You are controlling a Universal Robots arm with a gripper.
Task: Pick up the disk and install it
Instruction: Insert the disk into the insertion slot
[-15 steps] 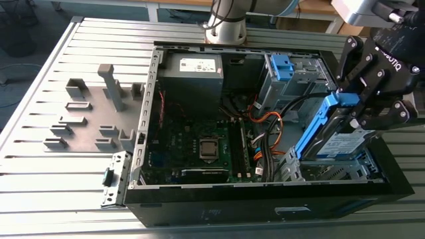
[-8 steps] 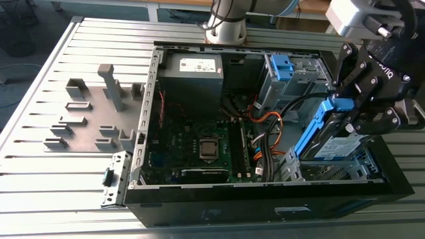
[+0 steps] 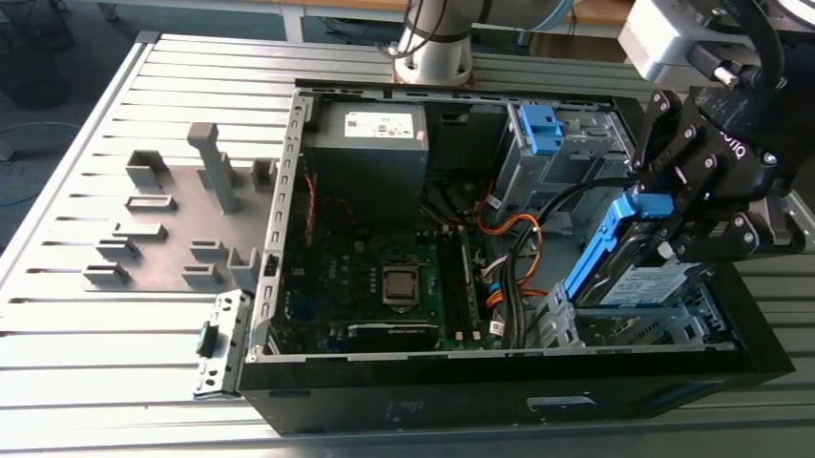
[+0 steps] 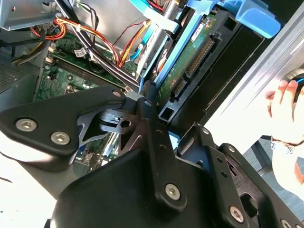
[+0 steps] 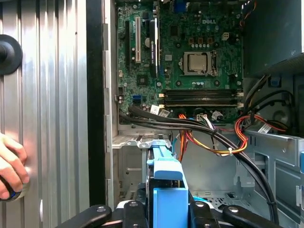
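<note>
The disk (image 3: 643, 284) is a silver drive with a white-and-blue label and a bright blue frame. It hangs tilted on edge over the drive cage (image 3: 675, 320) at the exterior view's right end of the open computer case (image 3: 510, 396). My gripper (image 3: 665, 215) is shut on its upper end. In the second wrist view the disk (image 4: 190, 57) shows its green circuit board beyond the gripper (image 4: 166, 116). In the first wrist view the blue frame of the disk (image 5: 166, 173) sits between the black fingers (image 5: 202, 211).
Inside the case lie the motherboard (image 3: 382, 277), orange and black cables (image 3: 516, 239), a grey power box (image 3: 369, 138) and a bare blue clip (image 3: 541, 129). Grey fixtures (image 3: 166, 219) stand on the slatted table. A person's hand (image 5: 9, 166) rests beside the case.
</note>
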